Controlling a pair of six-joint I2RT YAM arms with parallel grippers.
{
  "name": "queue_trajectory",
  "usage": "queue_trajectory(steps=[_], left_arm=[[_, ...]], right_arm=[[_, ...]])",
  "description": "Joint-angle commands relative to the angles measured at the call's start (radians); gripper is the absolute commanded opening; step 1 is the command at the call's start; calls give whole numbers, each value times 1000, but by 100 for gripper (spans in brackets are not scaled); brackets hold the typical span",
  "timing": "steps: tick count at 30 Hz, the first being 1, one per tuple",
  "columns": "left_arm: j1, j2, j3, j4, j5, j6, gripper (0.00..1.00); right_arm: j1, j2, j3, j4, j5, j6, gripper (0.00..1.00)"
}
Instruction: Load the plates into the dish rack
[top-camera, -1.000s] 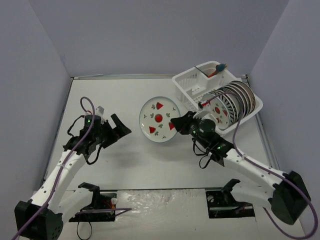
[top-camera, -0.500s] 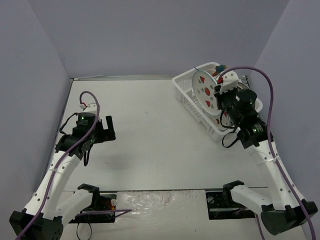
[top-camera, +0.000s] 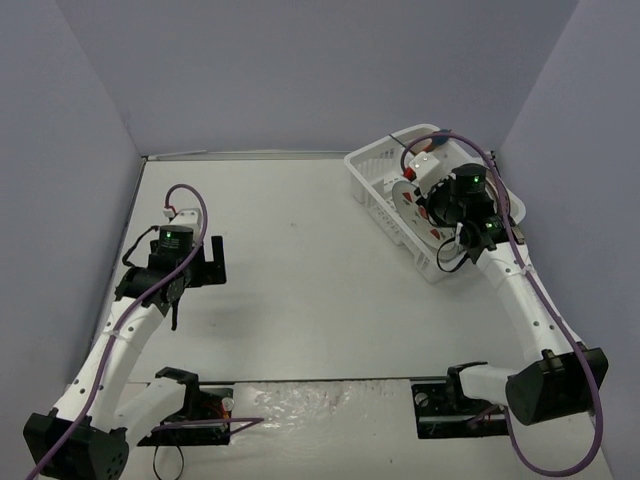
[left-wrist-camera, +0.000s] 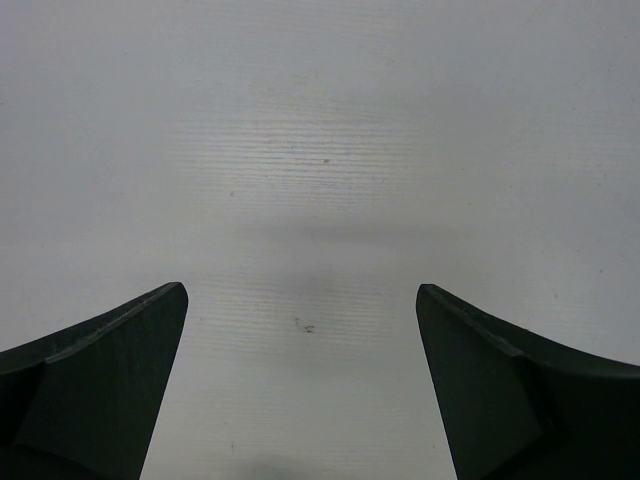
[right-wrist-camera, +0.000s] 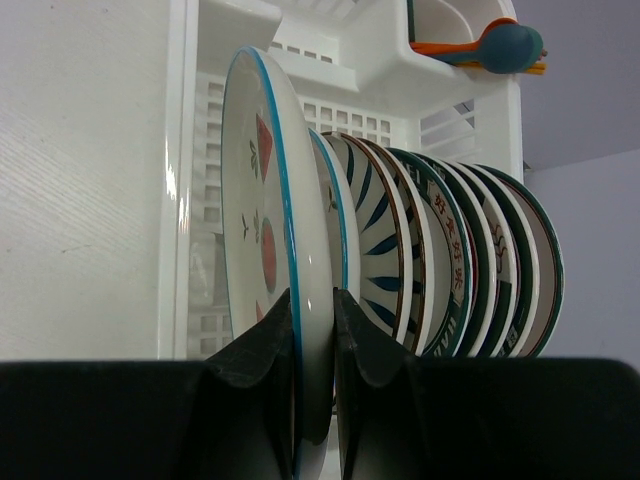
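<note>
The dish rack (top-camera: 377, 165) stands at the table's back right. In the right wrist view its white slotted wall (right-wrist-camera: 345, 110) rises behind a row of several plates (right-wrist-camera: 440, 250) standing on edge. The strawberry plate (right-wrist-camera: 262, 210), blue-rimmed, stands upright at the left end of that row, close beside its neighbour. My right gripper (right-wrist-camera: 314, 300) is shut on its lower rim, one finger on each face. From above, the plate (top-camera: 408, 196) is inside the rack with the right gripper (top-camera: 425, 205) over it. My left gripper (top-camera: 216, 262) hangs open over bare table, with nothing between its fingers (left-wrist-camera: 120, 360).
A corner cup of the rack holds orange and teal utensils (right-wrist-camera: 505, 45). The grey side walls close in the table on left and right. The right arm lies over the rack and hides most of the plate row from above.
The right arm carried the strawberry plate from the open table, up over the rack's far end, and down into the rack beside the row. The left arm drew back slightly.
</note>
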Motion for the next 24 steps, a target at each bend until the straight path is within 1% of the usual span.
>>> queue_trajectory(steps=[1, 6, 16, 22, 24], left_arm=[[14, 8, 26, 30, -17, 15, 97], [22, 12, 26, 31, -9, 15, 97], [38, 15, 24, 30, -2, 14, 97], [43, 22, 26, 30, 2, 14, 97], [44, 22, 26, 30, 2, 14, 97]], right_arm=[[-3, 0, 37, 174, 34, -48, 0], [-3, 26, -2, 213, 46, -35, 0], [-3, 62, -83, 234, 43, 16, 0], [-3, 67, -119, 236, 41, 82, 0], [-3, 66, -127, 236, 50, 109, 11]])
